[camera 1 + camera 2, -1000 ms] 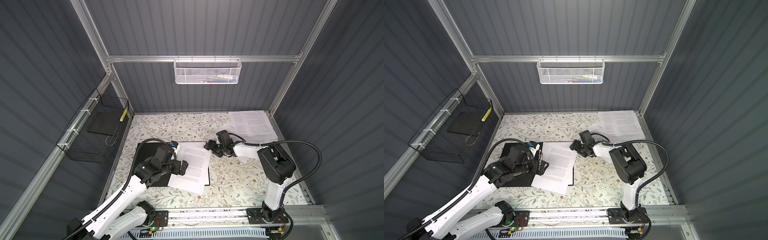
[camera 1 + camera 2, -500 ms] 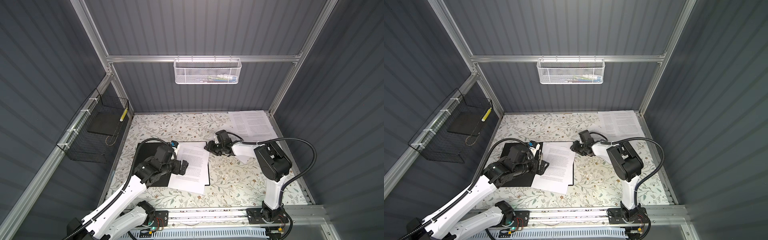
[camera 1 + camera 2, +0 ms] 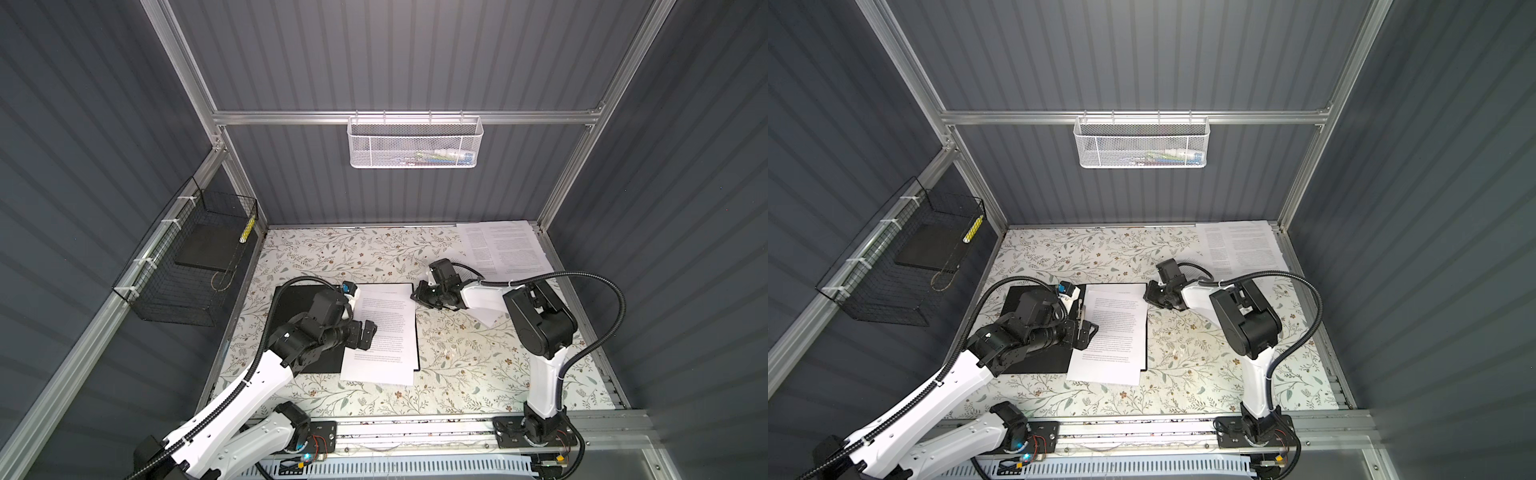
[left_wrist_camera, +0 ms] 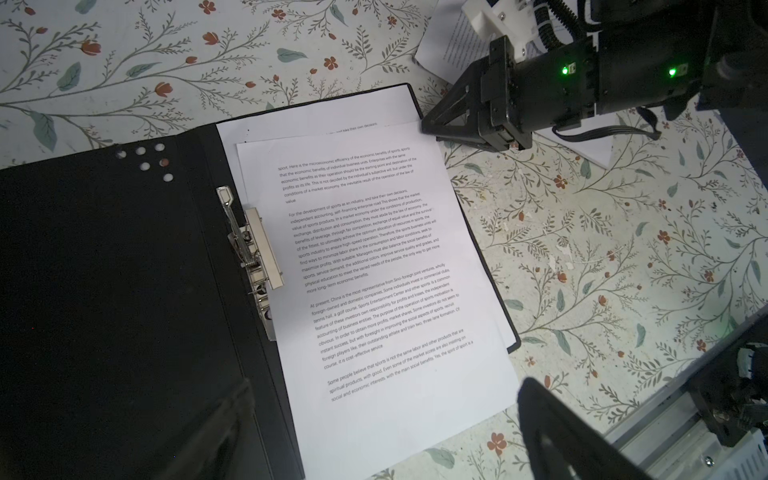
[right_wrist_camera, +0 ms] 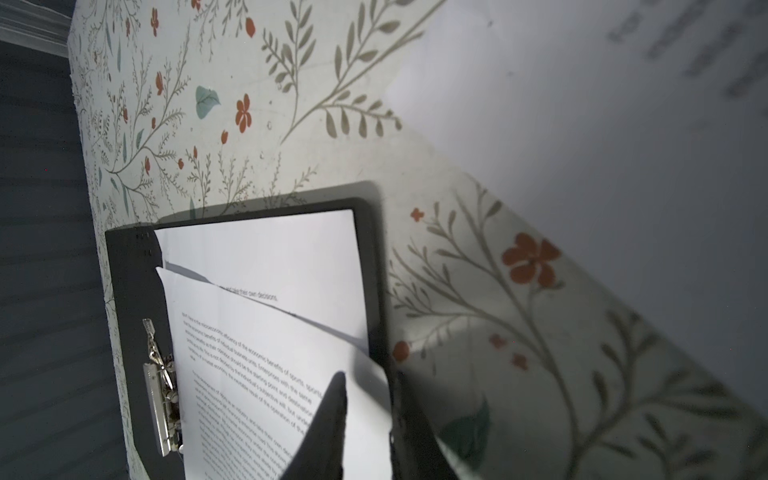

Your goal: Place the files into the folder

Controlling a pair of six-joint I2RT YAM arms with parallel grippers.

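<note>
The black folder lies open on the flowered table, its metal clip raised. Files lie on its right half; the top sheet is skewed and overhangs the near edge. My left gripper hovers open over that sheet's left side. My right gripper is at its far right corner. The jaws stand close together with the lifted corner between them; whether they pinch it I cannot tell. More files lie at the back right.
One loose sheet lies under the right arm. A white mesh basket hangs on the back wall. A black wire basket holding a dark slab hangs on the left wall. The arms' rail runs along the front edge.
My right gripper has slid left to the corner of the top sheet and its jaws have narrowed around it. The left arm and the folder have not moved.
</note>
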